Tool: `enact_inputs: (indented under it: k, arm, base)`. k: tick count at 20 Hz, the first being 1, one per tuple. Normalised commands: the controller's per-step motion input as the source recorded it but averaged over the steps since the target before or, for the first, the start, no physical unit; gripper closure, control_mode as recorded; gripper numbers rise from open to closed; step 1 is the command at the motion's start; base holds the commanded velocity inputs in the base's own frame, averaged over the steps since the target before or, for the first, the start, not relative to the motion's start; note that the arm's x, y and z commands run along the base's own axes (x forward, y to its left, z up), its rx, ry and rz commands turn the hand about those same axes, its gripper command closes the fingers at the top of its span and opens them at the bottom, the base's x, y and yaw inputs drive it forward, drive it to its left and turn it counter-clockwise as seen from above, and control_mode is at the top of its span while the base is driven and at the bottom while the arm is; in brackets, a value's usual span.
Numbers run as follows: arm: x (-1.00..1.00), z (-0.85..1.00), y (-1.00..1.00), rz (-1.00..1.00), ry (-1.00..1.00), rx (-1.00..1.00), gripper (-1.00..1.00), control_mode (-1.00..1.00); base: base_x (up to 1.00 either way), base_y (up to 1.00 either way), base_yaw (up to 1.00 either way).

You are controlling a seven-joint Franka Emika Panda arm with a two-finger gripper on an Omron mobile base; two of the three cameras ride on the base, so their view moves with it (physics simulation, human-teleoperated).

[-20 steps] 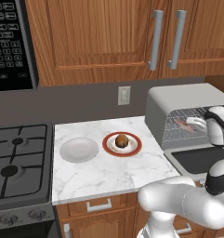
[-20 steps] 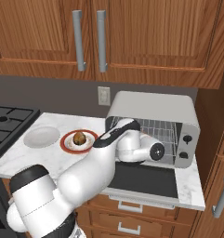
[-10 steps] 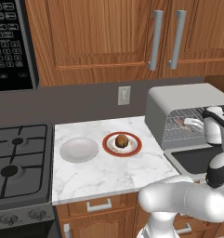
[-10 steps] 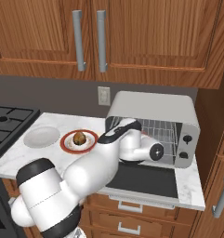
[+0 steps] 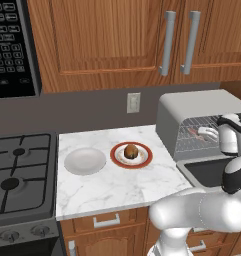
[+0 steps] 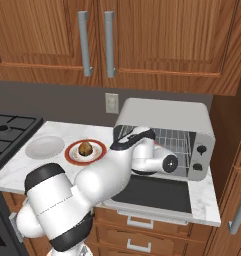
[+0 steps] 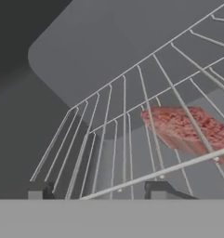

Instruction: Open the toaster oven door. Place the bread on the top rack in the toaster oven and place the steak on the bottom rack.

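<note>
The toaster oven [image 5: 192,112] stood on the counter [image 5: 112,185] with its door [image 6: 152,192] dropped open. The steak [image 7: 190,130] lay on a wire rack inside, apart from the hand [image 7: 97,191], whose fingers had narrowed since a second ago; I couldn't tell their state. The bread [image 5: 131,151] stayed on its red plate [image 5: 144,161], so it likely comes next.

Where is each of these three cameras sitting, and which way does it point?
Left base view: behind the arm's left, facing the counter and toaster oven; arm at lower right.
Right base view: behind its right, same oven; arm at lower left.
Hand view: on the hand, inside the oven, facing the steak through rack wires; gripper tips below.
Both base views share the bread.
</note>
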Motion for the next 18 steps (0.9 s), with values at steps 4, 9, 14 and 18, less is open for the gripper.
enact_inputs:
  k: [4, 9, 14, 18]
  arm:
    - [0.33, -0.08, 0.00, -0.02, 0.00, 0.00, -1.00, -1.00]
    - [0.28, -0.03, 0.00, -0.04, 0.00, 0.00, -1.00, -1.00]
    - [0.15, -0.04, 0.01, -0.08, 0.00, 0.00, -1.00, -1.00]
    - [0.13, 0.01, 0.10, -0.12, 0.00, 0.00, -1.00, -1.00]
  base:
    - [0.00, 0.00, 0.00]
    - [0.00, 0.00, 0.00]
    - [0.00, 0.00, 0.00]
    - [0.00, 0.00, 0.00]
